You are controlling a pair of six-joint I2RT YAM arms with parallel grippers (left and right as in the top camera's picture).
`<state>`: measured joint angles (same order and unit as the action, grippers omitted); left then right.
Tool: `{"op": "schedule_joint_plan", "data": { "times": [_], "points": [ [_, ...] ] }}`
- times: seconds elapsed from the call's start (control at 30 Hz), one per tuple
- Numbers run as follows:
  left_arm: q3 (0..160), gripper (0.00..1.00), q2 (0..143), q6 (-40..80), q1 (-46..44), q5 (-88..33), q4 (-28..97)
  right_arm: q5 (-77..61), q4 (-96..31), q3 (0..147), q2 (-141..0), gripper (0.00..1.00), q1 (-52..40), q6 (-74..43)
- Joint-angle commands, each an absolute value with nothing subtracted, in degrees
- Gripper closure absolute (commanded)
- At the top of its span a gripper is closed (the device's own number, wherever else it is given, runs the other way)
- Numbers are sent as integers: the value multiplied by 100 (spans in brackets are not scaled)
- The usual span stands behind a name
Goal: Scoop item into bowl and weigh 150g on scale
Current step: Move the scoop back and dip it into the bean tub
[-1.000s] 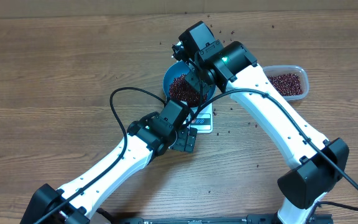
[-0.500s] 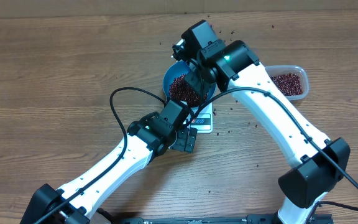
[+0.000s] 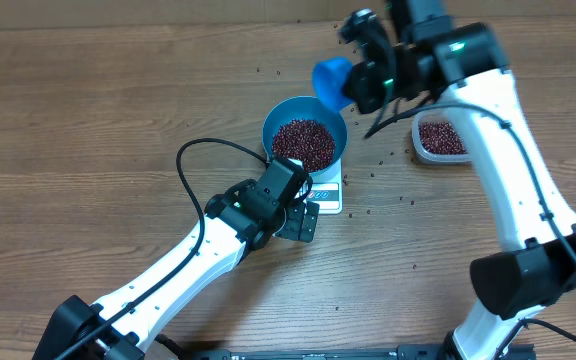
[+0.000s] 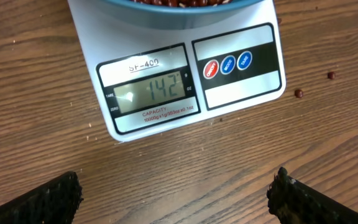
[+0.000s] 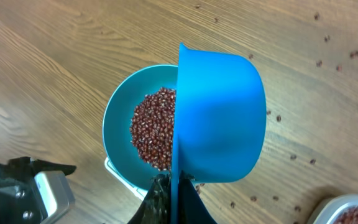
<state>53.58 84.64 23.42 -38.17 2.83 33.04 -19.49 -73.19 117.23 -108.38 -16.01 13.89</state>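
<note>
Wooden table (image 3: 88,120) | on it: white scale (image 4: 179,74) | clear tub (image 3: 436,158) | stray beans (image 4: 298,93)

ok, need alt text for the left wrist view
White kitchen scale on a wooden table, its display reading 142, with the blue bowl resting on it at the top edge. The open left gripper hangs in front, dark fingertips in the bottom corners; two stray beans lie to the right.

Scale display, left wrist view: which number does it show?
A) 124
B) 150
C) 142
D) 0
C: the display on the scale reads 142, so none of the other three figures fits.
</note>
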Motion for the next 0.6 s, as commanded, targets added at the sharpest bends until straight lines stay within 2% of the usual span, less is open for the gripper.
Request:
{"op": "schedule_joint_plan", "data": {
  "times": [0.0,0.37,0.57],
  "points": [
    [5330,0,8464,2233,-3824,316,3216,-2803,-7446,11856,-10715,96,-1140,1323],
    [5330,1,8464,2294,-3824,320,2823,-2742,-8206,11856,-10715,96,56,1323],
    [5330,1,8464,2294,-3824,318,2821,-1463,-8632,11767,-10715,96,578,941]
  ]
}}
